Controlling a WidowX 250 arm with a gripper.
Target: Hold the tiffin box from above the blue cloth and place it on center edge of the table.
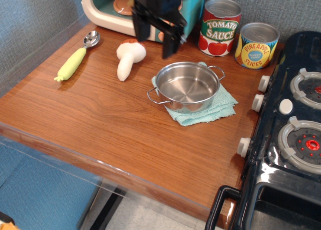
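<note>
The tiffin box [186, 86] is a shallow shiny steel pot with two wire loop handles. It sits empty on the folded blue cloth [214, 108] at the middle right of the brown wood-grain table [100, 120]. My gripper [153, 43] hangs above the table behind and to the left of the pot, clear of it. Its two black fingers [169, 46] are spread apart and hold nothing.
A toy mushroom [128, 57] and a green-handled spoon [76, 58] lie at the back left. A toy microwave [108, 12] stands behind the gripper. A tomato sauce can [219, 27] and a pineapple can [256, 45] stand at the back right. A black toy stove [291, 130] lines the right side.
</note>
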